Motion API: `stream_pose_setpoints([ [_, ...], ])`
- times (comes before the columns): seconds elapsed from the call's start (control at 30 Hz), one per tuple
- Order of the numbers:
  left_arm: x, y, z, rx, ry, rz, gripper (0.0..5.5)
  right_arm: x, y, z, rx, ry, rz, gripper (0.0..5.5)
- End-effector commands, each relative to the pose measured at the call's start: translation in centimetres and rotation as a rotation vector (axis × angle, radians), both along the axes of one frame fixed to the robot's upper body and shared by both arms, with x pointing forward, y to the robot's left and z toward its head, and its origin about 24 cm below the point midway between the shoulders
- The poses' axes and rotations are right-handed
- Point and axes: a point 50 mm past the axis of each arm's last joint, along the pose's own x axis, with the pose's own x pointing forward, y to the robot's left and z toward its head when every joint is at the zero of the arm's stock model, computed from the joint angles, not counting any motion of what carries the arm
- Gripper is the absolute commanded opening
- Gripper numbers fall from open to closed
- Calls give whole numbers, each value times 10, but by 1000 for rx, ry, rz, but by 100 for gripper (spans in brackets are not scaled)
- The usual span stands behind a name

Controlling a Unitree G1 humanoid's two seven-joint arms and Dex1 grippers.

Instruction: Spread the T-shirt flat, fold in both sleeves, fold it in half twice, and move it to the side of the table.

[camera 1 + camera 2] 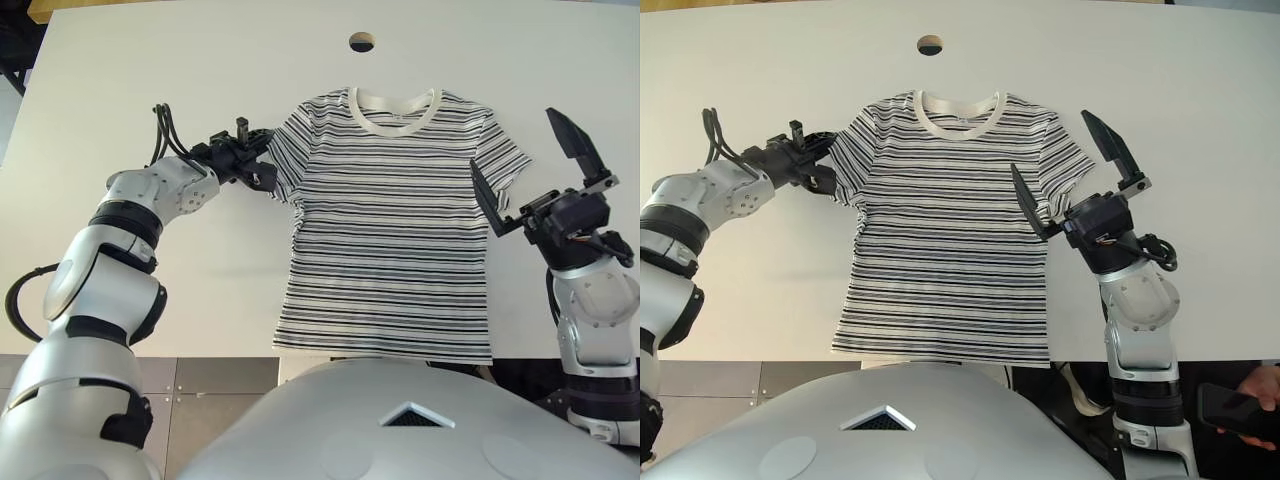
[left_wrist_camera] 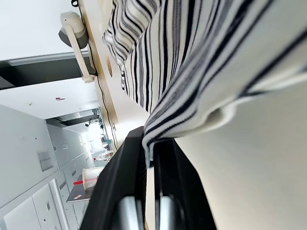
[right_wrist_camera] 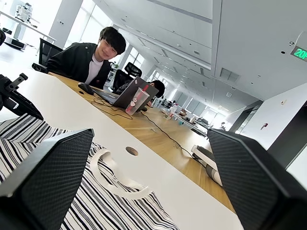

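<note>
A black-and-white striped T-shirt (image 1: 390,230) with a cream collar lies spread flat on the white table (image 1: 150,60), collar away from me. My left gripper (image 1: 262,165) is at the shirt's left sleeve (image 1: 285,150), shut on the sleeve's hem; the wrist view shows the striped hem (image 2: 158,132) pinched between the two black fingers (image 2: 120,191). My right gripper (image 1: 535,165) hovers above the right sleeve (image 1: 500,155), wide open, nothing between its fingers (image 3: 53,167). The shirt (image 3: 96,206) lies below it.
A round cable hole (image 1: 361,42) sits in the table beyond the collar. Bare table surface extends to the left and right of the shirt. The shirt's bottom hem (image 1: 385,345) lies near the table's front edge.
</note>
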Motion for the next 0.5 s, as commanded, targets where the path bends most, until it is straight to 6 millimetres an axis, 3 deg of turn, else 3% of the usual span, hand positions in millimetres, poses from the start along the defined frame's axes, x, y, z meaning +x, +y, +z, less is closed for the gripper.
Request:
stream_pose_setpoints([
  [0.03, -10, 2, -11, -93, 7, 72, 12, 2, -2, 3, 13, -14, -8, 438],
  [0.27, -11, -38, 10, -446, -88, 20, 12, 5, -5, 4, 23, -12, -22, 438],
  [0.5, -15, -76, 8, -468, -63, -77, 12, 5, -4, 3, 29, -7, -23, 438],
])
